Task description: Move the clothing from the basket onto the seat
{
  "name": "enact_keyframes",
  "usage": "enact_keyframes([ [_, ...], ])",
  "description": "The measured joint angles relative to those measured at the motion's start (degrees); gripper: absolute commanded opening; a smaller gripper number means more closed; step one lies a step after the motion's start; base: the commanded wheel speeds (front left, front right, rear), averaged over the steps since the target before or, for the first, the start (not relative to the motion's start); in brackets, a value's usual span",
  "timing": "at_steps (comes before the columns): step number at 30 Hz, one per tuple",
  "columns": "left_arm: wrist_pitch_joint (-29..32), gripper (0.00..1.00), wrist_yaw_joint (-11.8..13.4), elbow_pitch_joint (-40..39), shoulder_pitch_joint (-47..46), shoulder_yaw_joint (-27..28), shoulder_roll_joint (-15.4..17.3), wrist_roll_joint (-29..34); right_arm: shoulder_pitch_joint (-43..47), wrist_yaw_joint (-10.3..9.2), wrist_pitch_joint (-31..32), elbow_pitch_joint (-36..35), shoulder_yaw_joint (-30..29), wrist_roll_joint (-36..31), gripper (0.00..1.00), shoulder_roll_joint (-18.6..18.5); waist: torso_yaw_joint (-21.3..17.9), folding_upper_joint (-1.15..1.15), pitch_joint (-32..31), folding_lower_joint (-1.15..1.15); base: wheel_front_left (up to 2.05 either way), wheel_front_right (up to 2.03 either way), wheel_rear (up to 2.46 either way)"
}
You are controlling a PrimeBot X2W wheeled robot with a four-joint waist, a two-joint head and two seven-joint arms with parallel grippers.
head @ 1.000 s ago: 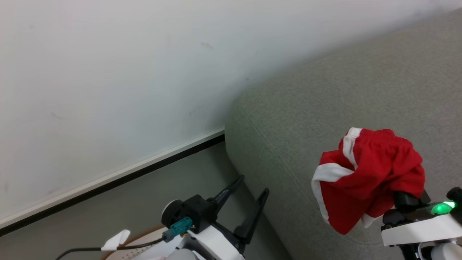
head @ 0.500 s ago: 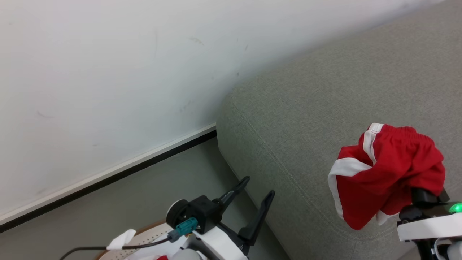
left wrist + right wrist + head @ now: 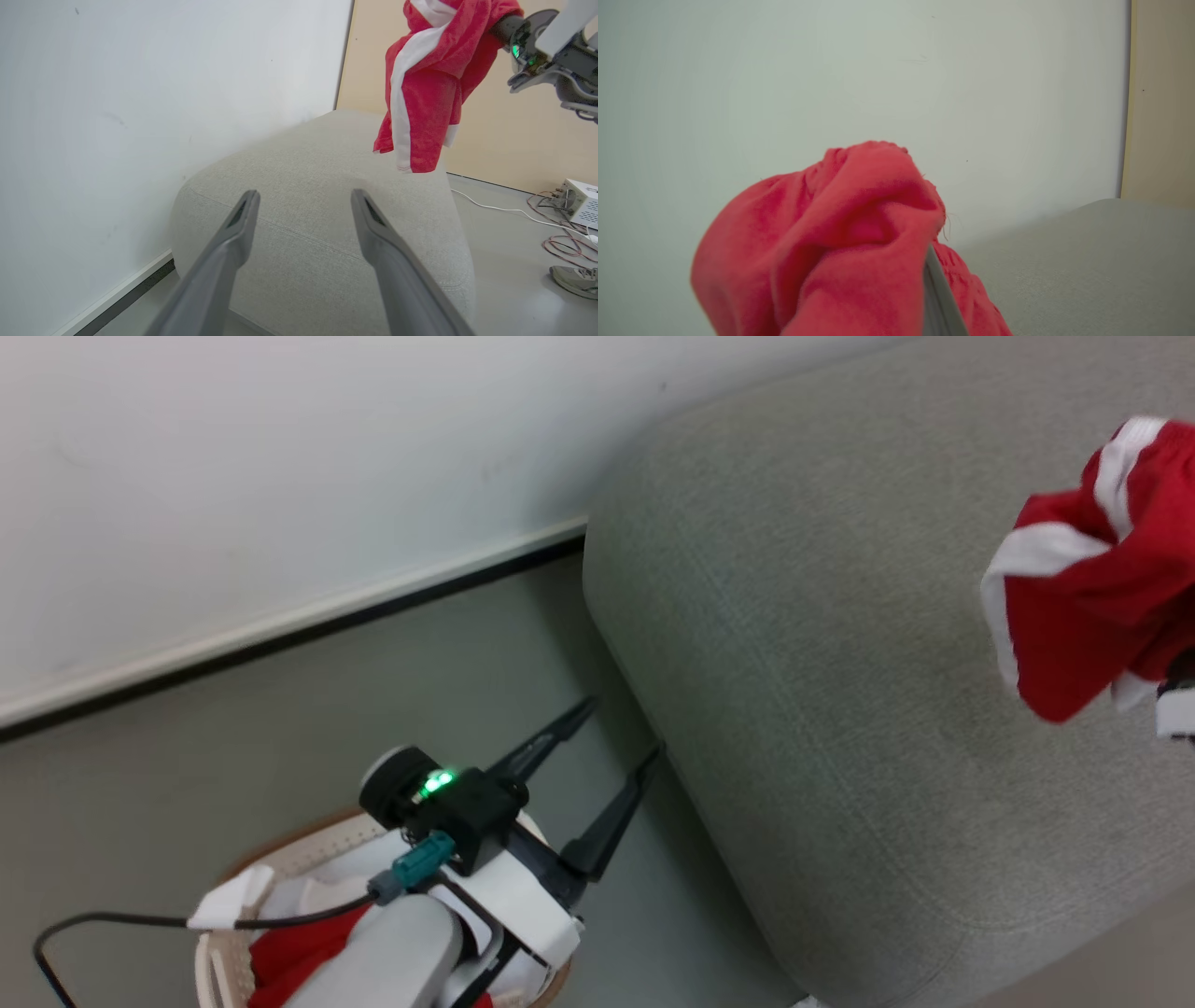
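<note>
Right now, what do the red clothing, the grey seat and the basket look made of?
The clothing: soft matte knit, likely cotton or polyester; it crumples and drapes in folds. The seat: coarse woven upholstery, with visible weave and stitched seams. The basket: seemingly rigid cream plastic, with rows of punched holes.

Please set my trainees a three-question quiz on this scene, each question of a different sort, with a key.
1. True or false: the red garment in the right gripper lies flat on the seat.
2. Multiple choice: the left gripper has its fingers (A) apart with nothing between them, (B) shut on cloth, (C) clamped on a handle.
3. Short answer: in the head view, where does more red clothing lie?

Key
1. False: it hangs bunched above the seat.
2. A.
3. In the basket, beneath the left arm.
</note>
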Motion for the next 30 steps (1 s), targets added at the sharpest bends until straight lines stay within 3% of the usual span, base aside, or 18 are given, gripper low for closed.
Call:
enact_keyframes([
  [9, 1.77, 1.00, 0.01, -5.80, -6.98, 1.70, 5.11, 2.61, -14.60, 0.00, 0.00, 5.02, -5.91, 0.82, 0.00, -2.33, 3.39, 0.00, 14.08, 0.01, 0.00, 0.00, 0.00],
  [19, 4.00, 1.00, 1.41, -10.32, -8.51, 3.16, 8.27, 3.21, -20.28, 0.00, -0.01, 19.06, -12.90, -5.13, 0.00, -4.55, 7.68, 0.00, 25.43, 0.02, 0.00, 0.00, 0.00],
  [26, 4.95, 1.00, 2.53, -12.41, -7.67, 4.04, 10.24, 3.23, -22.83, 0.01, 2.93, 33.70, -8.33, -7.62, 0.00, -4.66, 9.71, 0.00, 28.39, 0.02, 0.00, 0.00, 0.00],
  [27, 4.94, 1.00, 2.55, -12.47, -7.46, 4.07, 10.37, 3.23, -23.35, 0.00, 5.22, 36.01, -7.49, -7.40, 0.04, -4.66, 9.76, 0.00, 28.31, 0.02, 0.00, 0.00, 0.00],
  [30, 4.88, 1.00, 2.87, -12.35, -6.92, 4.19, 10.44, 3.07, -24.04, 0.01, 9.45, 39.08, -4.12, -6.78, 0.50, -4.80, 9.61, 0.00, 27.30, 0.01, 0.00, 0.00, 0.00],
])
